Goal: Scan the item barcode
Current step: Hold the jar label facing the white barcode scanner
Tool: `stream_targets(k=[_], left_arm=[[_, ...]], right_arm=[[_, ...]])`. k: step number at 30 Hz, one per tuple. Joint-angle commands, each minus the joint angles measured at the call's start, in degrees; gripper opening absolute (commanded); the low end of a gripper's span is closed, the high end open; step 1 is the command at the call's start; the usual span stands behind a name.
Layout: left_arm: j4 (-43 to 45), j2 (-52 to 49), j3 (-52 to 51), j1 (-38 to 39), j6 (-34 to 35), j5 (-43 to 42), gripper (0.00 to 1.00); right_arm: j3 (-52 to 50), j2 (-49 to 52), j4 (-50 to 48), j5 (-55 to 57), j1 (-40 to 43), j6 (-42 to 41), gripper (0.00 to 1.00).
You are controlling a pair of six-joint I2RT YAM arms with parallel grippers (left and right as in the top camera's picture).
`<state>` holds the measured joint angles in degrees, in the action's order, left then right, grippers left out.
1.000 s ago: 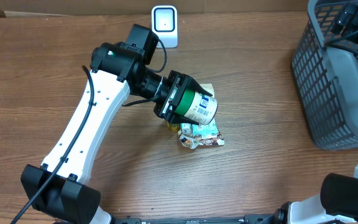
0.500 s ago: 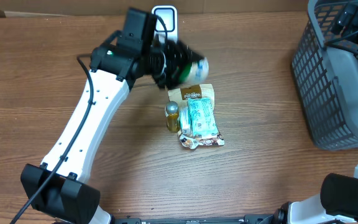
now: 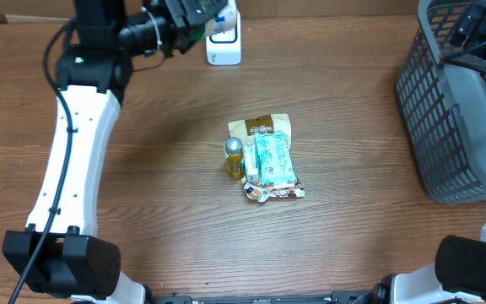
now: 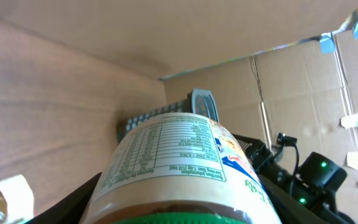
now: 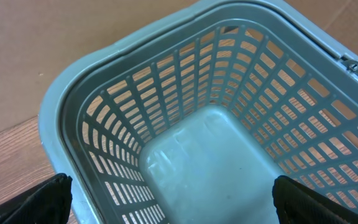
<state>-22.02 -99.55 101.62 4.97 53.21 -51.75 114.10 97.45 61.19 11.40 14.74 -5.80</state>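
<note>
Left pincer: your left pincer [image 3: 191,17] is clamping the jar [image 4: 179,155], its fingers pressing both sides.
Jar: it is hanging at the table's 12 o'clock edge, over the white scanner [image 3: 224,38].
Right pincer: your right pincer [image 5: 174,202] is hovering, fingers wide apart, above the grey basket [image 5: 98,68] at 3 o'clock.
Centre: snack packets [image 3: 272,160] are lying there, with a small yellow bottle [image 3: 234,158] touching at their 9 o'clock.
</note>
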Motion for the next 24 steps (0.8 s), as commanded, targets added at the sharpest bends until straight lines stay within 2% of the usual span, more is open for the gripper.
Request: stream_targets(k=[1,7,11,16,24], left_arm=[[-1.9,0.2,2.6,1.5,-10.3,4.6,0.04],[-5.4,-0.3,2.6,7.4,-23.4,35.6,0.04],[-2.8,-1.4,2.6,11.5,-29.8,47.1,0.04],[4.3,-5.9,2.6,14.0,-35.1,50.8,0.04],[15.9,-16.8,2.6,12.7,-35.5,50.9,0.05]], right_arm=[[1.0,-0.5,-0.2,0.6,0.0,-0.2,1.00],[1.0,-0.5,-0.2,0.6,0.0,-0.2,1.00],[1.0,-0.5,-0.2,0.6,0.0,-0.2,1.00],[1.0,-0.5,-0.2,0.6,0.0,-0.2,1.00],[1.0,-0.5,-0.2,0.6,0.0,-0.2,1.00]])
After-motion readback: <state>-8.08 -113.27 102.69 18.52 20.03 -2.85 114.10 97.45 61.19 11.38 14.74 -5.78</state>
